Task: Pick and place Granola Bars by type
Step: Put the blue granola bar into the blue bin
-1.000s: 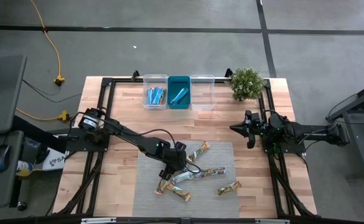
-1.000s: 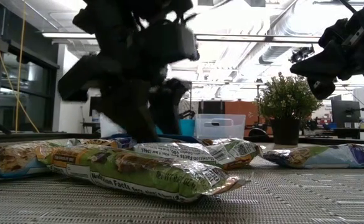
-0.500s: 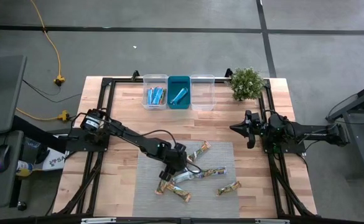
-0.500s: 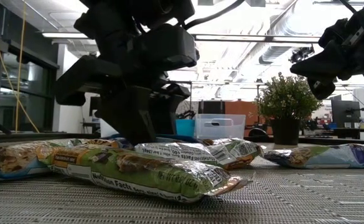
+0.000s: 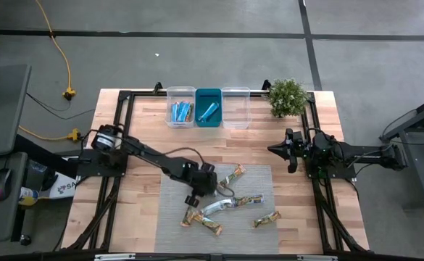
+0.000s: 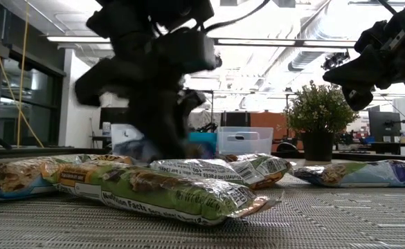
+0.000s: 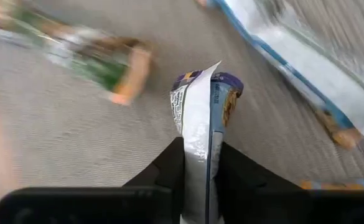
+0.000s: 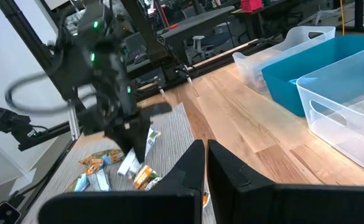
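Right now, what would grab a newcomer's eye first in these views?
Probably the left gripper over the grey mat, its fingers shut on a silvery-white granola bar that stands on edge between them. Next, the loose bars scattered on that mat, and the three bins at the table's far edge. The right gripper waits off to the right side.

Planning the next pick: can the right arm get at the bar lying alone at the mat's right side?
Probably yes. That bar lies apart from the others with bare mat around it; the right gripper hovers nearby, and the left gripper is busy holding another bar.
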Controlling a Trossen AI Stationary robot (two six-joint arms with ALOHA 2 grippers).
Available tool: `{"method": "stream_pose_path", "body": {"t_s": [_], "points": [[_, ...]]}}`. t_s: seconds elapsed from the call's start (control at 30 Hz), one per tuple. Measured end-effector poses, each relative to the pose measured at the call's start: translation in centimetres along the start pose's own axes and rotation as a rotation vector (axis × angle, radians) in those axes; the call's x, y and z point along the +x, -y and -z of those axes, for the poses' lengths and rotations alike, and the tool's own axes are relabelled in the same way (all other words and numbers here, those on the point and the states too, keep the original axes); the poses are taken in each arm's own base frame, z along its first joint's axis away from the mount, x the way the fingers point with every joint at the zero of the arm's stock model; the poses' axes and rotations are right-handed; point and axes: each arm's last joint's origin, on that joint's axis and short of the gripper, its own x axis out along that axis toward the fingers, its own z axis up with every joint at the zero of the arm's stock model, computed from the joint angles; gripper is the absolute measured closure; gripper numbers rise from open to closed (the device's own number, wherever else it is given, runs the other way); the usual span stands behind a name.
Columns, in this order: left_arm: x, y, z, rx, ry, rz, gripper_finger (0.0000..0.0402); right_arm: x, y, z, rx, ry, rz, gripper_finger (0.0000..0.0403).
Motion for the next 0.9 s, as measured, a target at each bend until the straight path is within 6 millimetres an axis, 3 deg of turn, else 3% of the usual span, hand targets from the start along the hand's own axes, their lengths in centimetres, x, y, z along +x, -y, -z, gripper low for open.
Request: {"method": "stream_pose_path", "body": {"t_s": [0.27,0.57,0.9], "points": [[-4.5,-3.6,-0.6,-0.081,0.138,0.08,0.0351,0.0,0.0,0.0,0.0,0.0,0.0,0.0402],[-9.0,-7.5,-2.9,-0.081,0.597,0.349,0.0351,0.0,0.0,0.0,0.0,0.0,0.0,0.0402],[-12.0,-11.5,-3.7,-0.136,0.868,0.186,0.0352,0.0,0.0,0.0,0.0,0.0,0.0,0.0402]]}}
